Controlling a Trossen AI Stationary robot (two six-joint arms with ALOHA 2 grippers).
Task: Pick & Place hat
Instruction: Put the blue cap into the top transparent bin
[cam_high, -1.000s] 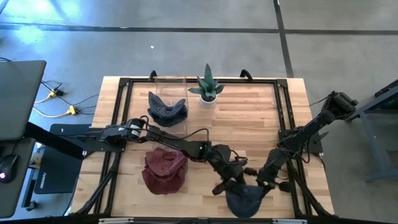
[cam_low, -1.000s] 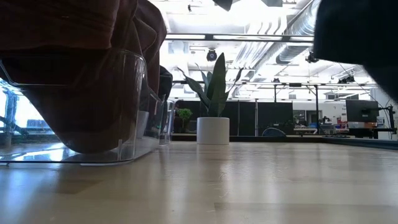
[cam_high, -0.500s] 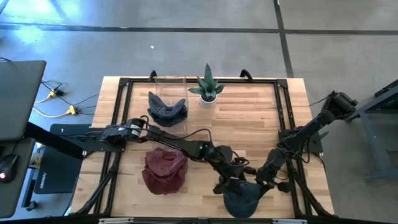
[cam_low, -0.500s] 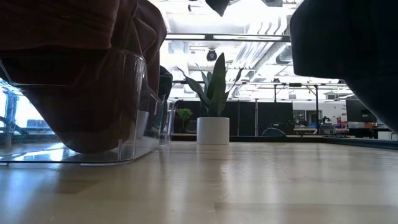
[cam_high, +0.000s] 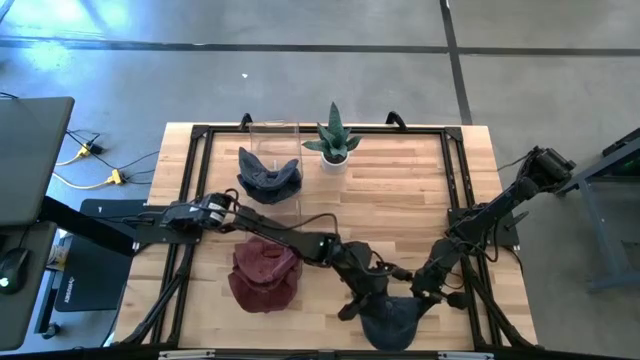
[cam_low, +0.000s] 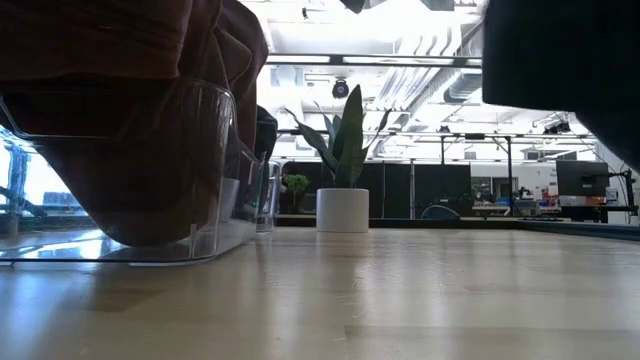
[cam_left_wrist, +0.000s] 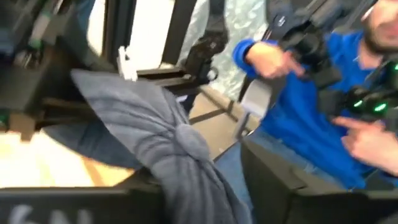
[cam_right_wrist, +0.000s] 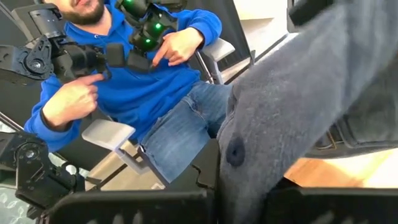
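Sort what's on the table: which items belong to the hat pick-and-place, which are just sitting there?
In play:
- grey hat at the near edge, between both grippers
- left gripper at the hat
- right gripper shut on the hat
- clear bins, holding a maroon hat and a dark blue hat

Lying about:
- potted plant at the far edge

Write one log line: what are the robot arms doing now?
grey hat: front table edge | right gripper: shut on hat | left gripper: at hat

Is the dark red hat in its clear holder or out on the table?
In it. The dark red hat fills the clear holder in the low view.
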